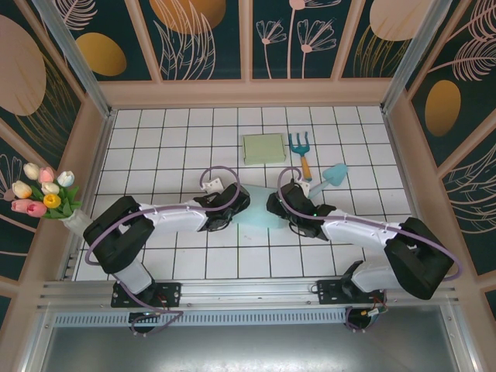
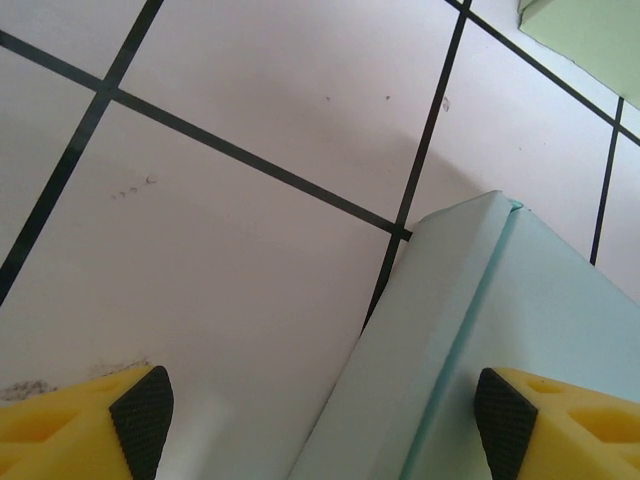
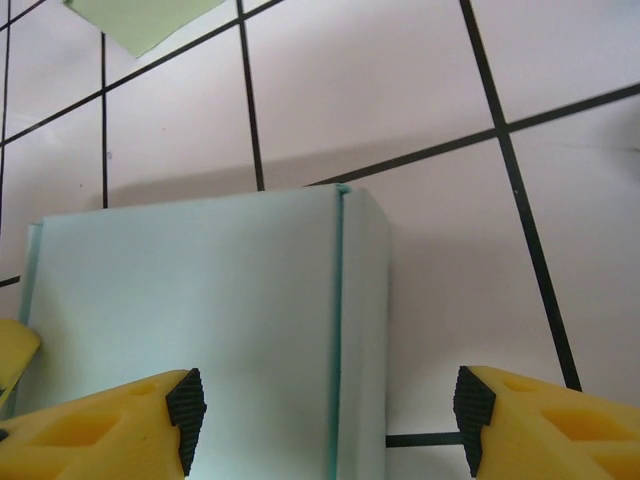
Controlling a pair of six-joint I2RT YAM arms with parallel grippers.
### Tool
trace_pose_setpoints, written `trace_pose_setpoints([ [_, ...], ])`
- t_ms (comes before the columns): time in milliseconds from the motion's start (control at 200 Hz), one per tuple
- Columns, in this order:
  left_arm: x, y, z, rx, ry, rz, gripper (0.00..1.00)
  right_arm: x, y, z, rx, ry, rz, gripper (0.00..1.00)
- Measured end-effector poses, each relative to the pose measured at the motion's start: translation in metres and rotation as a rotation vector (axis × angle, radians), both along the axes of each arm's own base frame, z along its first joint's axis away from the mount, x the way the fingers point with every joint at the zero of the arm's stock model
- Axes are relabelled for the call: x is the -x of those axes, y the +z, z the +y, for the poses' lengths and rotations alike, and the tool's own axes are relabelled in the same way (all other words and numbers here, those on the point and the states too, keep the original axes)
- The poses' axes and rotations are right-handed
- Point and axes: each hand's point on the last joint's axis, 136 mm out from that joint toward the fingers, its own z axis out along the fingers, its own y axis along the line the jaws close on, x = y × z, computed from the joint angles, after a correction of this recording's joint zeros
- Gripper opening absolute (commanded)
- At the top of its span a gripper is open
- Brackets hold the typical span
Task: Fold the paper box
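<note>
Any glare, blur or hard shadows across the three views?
Top external: even light, sharp, no glare on the table. Left wrist: soft shadow beside the paper box; fingers of the left gripper slightly blurred. Right wrist: diffuse shadow band behind the box, no glare.

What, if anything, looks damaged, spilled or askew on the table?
Nothing stands out. The pale blue paper box looks intact between the open left pincer and right pincer; the green box, rake and trowel lie tidily behind.

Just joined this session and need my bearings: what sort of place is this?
Probably a staged robot test cell, not a real home: a white grid-tiled table, walls of printed leaf panels, and props like tulips.
</note>
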Motion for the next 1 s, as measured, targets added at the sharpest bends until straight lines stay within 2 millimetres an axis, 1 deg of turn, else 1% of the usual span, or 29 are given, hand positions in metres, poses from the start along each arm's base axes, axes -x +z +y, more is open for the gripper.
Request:
trace_pose_setpoints([
  [65,-0.001,0.001,-0.001,-0.006,-0.006,-0.004,0.81,-0.001,-0.002,0.001,0.012,0.008,0.0,0.7],
  [220,-0.005,0.008,-0.005,-0.023,-0.034,-0.021,0.84,0.0,-0.021,0.001,0.059,0.024,0.03,0.68],
  [325,-0.006,0.012,-0.006,-0.041,-0.066,-0.036,0.88,-0.002,-0.02,0.004,0.05,0.035,0.021,0.65],
  [395,-0.007,0.02,-0.007,-0.045,-0.09,-0.054,0.91,-0.002,-0.021,0.006,0.046,0.046,0.017,0.64],
  [500,-0.009,0.039,-0.01,-0.037,-0.138,-0.104,0.98,-0.002,-0.022,0.007,0.04,0.054,0.013,0.64],
  [560,-0.009,0.049,-0.015,-0.021,-0.176,-0.132,0.99,-0.002,-0.022,0.007,0.037,0.056,0.007,0.64],
  [631,-0.009,0.054,-0.022,-0.007,-0.215,-0.141,0.99,-0.002,-0.023,0.007,0.034,0.056,0.003,0.64],
  [696,-0.008,0.052,-0.027,-0.012,-0.249,-0.125,0.98,-0.002,-0.023,0.007,0.031,0.056,0.0,0.64],
  [851,-0.01,0.04,-0.048,-0.025,-0.334,-0.079,0.98,-0.002,-0.022,0.007,0.033,0.064,-0.007,0.64],
  [901,-0.01,0.035,-0.049,-0.04,-0.345,-0.067,0.99,-0.002,-0.022,0.007,0.035,0.067,-0.008,0.64],
  [1001,-0.008,0.025,-0.043,-0.095,-0.352,-0.032,0.99,-0.002,-0.022,0.007,0.037,0.069,-0.01,0.64],
])
